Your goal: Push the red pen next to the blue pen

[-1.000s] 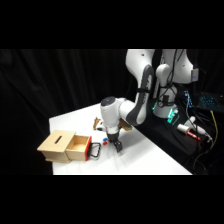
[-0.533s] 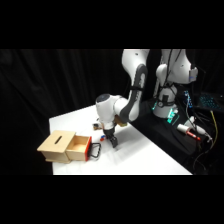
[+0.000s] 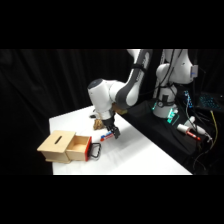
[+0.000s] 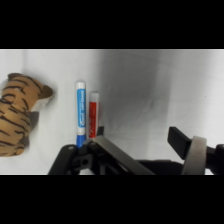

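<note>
In the wrist view the red pen (image 4: 93,114) is seen lying parallel to the blue pen (image 4: 80,114), just beside it with only a thin strip of white bench (image 4: 150,85) between them; whether the two barrels touch cannot be told. Both long axes run away from the end effector (image 4: 145,150), and the near ends of both pens are hidden behind its black linkage at the lower left of that view. The red pen lies on the side nearer the end effector's middle, the blue pen beyond it, toward a striped tiger plush toy (image 4: 17,115) that rests near the blue pen but apart from it. Any further push would therefore have to be directed sideways, across the pens' length, toward the blue pen; judged from how the pens lie, little or nothing is left to be done.

The fingers are held well apart, with nothing between them; one finger (image 4: 97,131) is seen at the red pen's near end, though contact cannot be confirmed. In the side view the end effector (image 3: 114,133) is shown low over the bench, close by an open wooden drawer box (image 3: 62,147) with a red-plated black handle (image 3: 95,149)
</note>
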{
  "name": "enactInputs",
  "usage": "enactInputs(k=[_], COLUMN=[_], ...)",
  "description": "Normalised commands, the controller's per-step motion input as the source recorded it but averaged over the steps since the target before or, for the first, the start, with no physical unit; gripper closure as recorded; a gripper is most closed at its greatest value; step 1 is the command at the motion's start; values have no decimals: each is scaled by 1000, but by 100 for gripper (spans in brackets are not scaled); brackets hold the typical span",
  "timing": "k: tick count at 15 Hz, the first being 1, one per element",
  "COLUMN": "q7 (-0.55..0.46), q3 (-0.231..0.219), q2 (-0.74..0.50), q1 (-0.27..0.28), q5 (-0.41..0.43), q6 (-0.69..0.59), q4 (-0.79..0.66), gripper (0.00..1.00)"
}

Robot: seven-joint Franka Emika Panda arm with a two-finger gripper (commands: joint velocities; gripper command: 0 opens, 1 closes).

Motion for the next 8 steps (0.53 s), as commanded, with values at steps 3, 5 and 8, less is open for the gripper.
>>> enactInputs(k=[3,5,8], q7=[-106,-67,-63], q3=[-2,-19,-22], q2=[-489,-380,-232], q1=[44,55,55], q5=[35,31,59], q6=[-481,-375,-276], q4=[46,90,118], gripper=[0,0,0])
